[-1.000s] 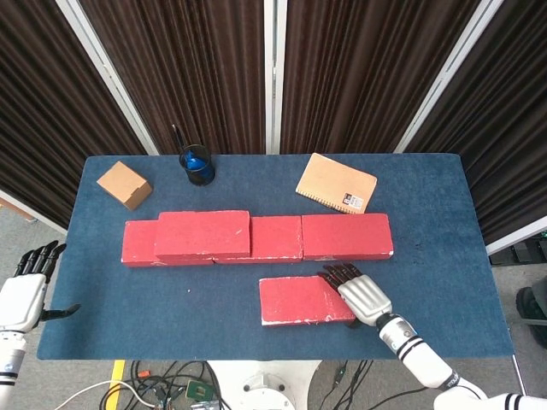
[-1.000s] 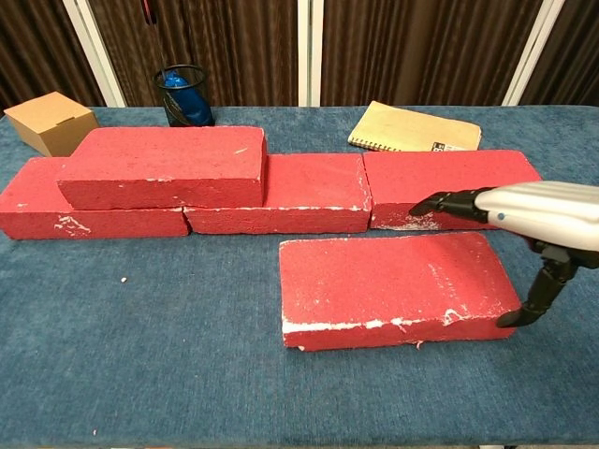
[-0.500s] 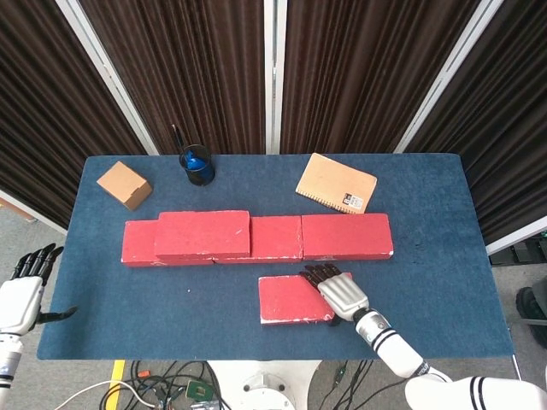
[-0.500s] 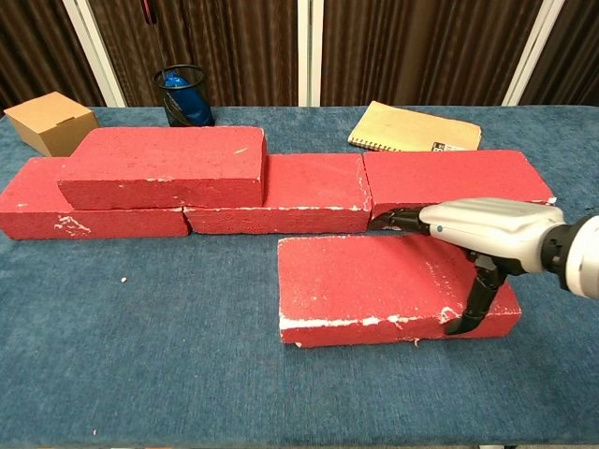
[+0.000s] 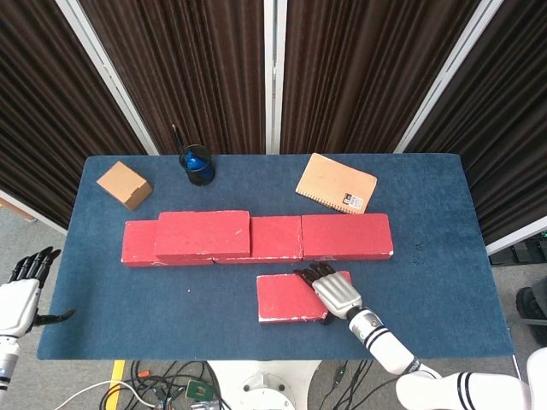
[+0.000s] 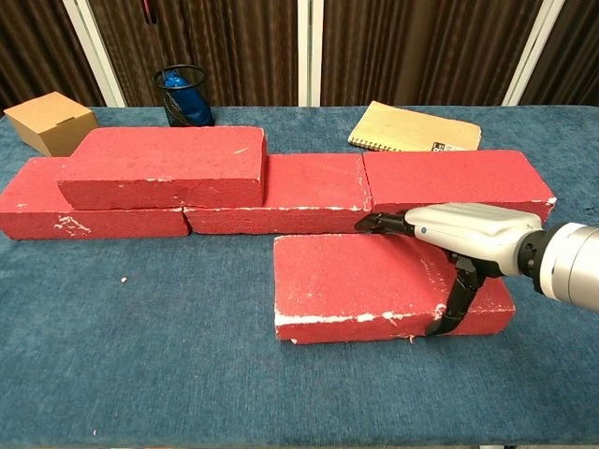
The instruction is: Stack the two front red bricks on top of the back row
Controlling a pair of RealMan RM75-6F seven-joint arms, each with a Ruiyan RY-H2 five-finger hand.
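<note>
Three red bricks form the back row [image 5: 275, 237], and a fourth red brick [image 5: 202, 233] lies stacked on its left part [image 6: 164, 166]. One front red brick [image 5: 286, 297] lies flat on the blue table [image 5: 427, 282], just before the row's right half. My right hand [image 5: 333, 290] spans this front brick [image 6: 356, 281]. Its fingers [image 6: 384, 224] lie across the top to the far edge, and its thumb [image 6: 456, 304] presses the near face. My left hand [image 5: 19, 297] hangs open beyond the table's left edge.
A cardboard box [image 5: 124, 184] sits at the back left, with a black pen cup [image 5: 197, 164] beside it. A tan notebook [image 5: 336, 183] lies at the back right, behind the row.
My right hand slid left along the front brick and its thumb came down on the near face. The brick shifted slightly left. My left hand drifted a little lower.
</note>
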